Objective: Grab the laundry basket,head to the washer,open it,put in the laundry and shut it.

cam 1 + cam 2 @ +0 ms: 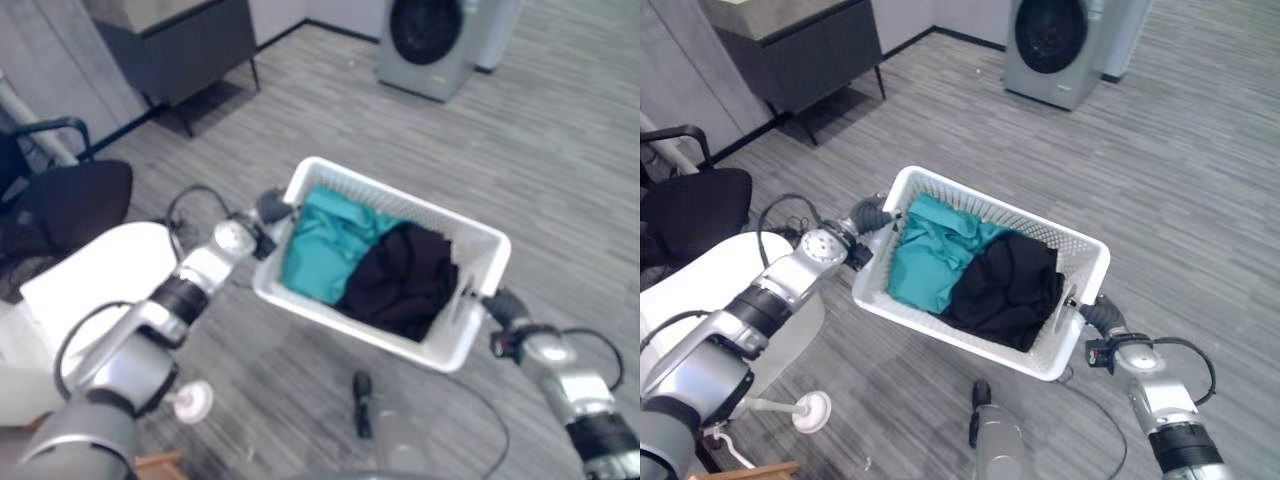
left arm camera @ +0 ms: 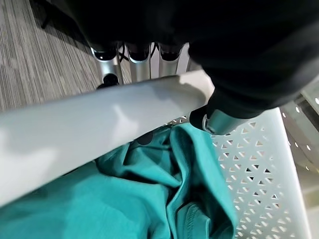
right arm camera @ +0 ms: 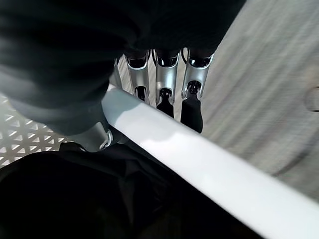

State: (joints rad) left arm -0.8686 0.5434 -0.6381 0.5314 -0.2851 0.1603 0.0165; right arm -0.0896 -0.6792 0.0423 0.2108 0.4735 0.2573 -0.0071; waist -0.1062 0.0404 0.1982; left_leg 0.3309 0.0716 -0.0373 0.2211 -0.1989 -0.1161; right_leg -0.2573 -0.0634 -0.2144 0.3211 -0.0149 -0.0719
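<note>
Left eye view: a white laundry basket [image 1: 455, 345] is seen carried clear of the grey plank floor [image 1: 560, 150], one hand at each short end.
Load: a teal garment [image 1: 325, 245] is packed in the end nearer the left hand, a black garment [image 1: 405, 280] in the end nearer the right; both sit below the rim.
Left hand [image 1: 272, 208]: in its wrist view the fingers [image 2: 137, 62] are hooked down over the outer side of the rim and the thumb [image 2: 219, 119] is pressed on the inner side, so the rim is clamped.
Right hand [image 1: 1098, 316]: its wrist view shows the same hold, fingers [image 3: 167, 82] curled over the outside of the rim, thumb inside beside the black cloth.
Washer [image 1: 1055, 45]: it stands well apart, at the far side of the floor, with its round dark door shut.
Step in hand: judged to be the carry toward the washer; opening, loading and shutting are not yet done.
Doing it well: both holds should be kept equally firm and the basket level, so that nothing is tipped out; the approach is best squared to the door, with floor room left for the basket to be set down.
Hazards: a dark cabinet [image 1: 185, 45] and a black chair [image 1: 70, 200] stand to the left, and the route should be kept away from them.
</note>
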